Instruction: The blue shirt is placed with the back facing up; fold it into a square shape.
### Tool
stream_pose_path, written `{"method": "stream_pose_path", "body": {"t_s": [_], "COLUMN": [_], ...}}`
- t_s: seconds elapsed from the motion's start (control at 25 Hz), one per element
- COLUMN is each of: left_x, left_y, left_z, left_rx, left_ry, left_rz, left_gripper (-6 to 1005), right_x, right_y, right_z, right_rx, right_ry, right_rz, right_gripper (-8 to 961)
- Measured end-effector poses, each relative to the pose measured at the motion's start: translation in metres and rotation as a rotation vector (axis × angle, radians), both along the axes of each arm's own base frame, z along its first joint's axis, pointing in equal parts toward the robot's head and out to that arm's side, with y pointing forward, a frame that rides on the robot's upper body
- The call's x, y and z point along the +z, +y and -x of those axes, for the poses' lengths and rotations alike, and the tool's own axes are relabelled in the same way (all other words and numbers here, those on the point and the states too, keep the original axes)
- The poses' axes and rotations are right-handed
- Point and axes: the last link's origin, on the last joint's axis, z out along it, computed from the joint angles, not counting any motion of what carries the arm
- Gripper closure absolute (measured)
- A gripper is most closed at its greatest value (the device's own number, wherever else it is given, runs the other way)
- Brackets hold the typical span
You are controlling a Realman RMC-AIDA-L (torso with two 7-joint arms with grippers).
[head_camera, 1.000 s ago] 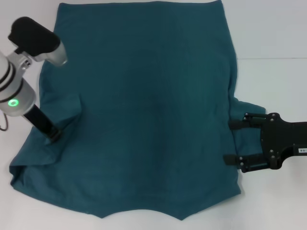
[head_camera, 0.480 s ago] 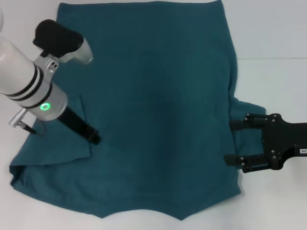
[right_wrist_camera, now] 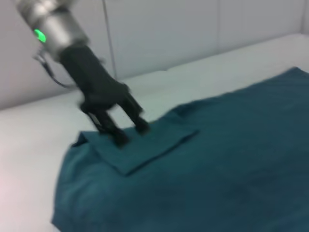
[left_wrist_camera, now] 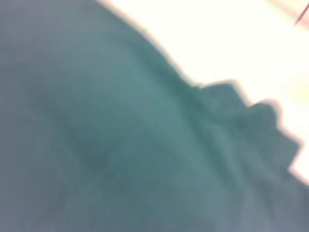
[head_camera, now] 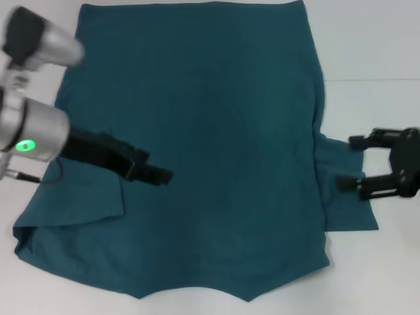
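Observation:
The blue shirt [head_camera: 216, 144] lies spread flat on the white table, plain side up. Its left sleeve [head_camera: 85, 200] is folded inward onto the body. My left gripper [head_camera: 159, 176] reaches over the shirt just past that fold. In the right wrist view the left gripper [right_wrist_camera: 130, 133] stands open over the folded flap [right_wrist_camera: 145, 142], holding nothing. My right gripper [head_camera: 351, 162] is open above the right sleeve [head_camera: 351, 213], which lies flat and sticks out sideways. Blurred teal fabric of the shirt [left_wrist_camera: 120, 145] fills most of the left wrist view.
The white table [head_camera: 374, 52] shows bare around the shirt on the right and at the near edge. A pale wall [right_wrist_camera: 159, 29] stands behind the table in the right wrist view.
My left gripper swept right across the shirt, carrying the left sleeve inward, then went on past the fold. The right gripper drew back to the right, uncovering the right sleeve.

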Motion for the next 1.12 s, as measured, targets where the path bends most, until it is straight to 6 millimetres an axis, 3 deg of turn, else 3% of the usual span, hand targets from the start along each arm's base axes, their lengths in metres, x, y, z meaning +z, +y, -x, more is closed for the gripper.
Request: {"method": "stream_pose_path", "body": {"t_s": [0.2, 0.44, 0.76, 1.12], "left_x": [0.02, 0.028, 0.025, 0.016], "left_y": [-0.019, -0.045, -0.066, -0.069], "left_z": [0.011, 0.036, 0.054, 0.061], "left_rx": [-0.103, -0.21, -0.223, -0.181], "left_ry": [-0.211, -0.381, -0.453, -0.449], "left_rz": [-0.014, 0.011, 0.032, 0.015], "left_gripper": [272, 64, 52, 53], "right_x": [0.02, 0.021, 0.003, -0.026], "right_y": [0.006, 0.021, 0.038, 0.061], "right_z": [0.017, 0.037, 0.035, 0.014], "right_rx": [-0.034, -0.115, -0.219, -0.295], "right_ry": [-0.186, -0.472, -0.74, -0.754], "right_rz": [-0.014, 0.022, 0.037, -0.027], "right_gripper": [12, 11, 11, 11]}}
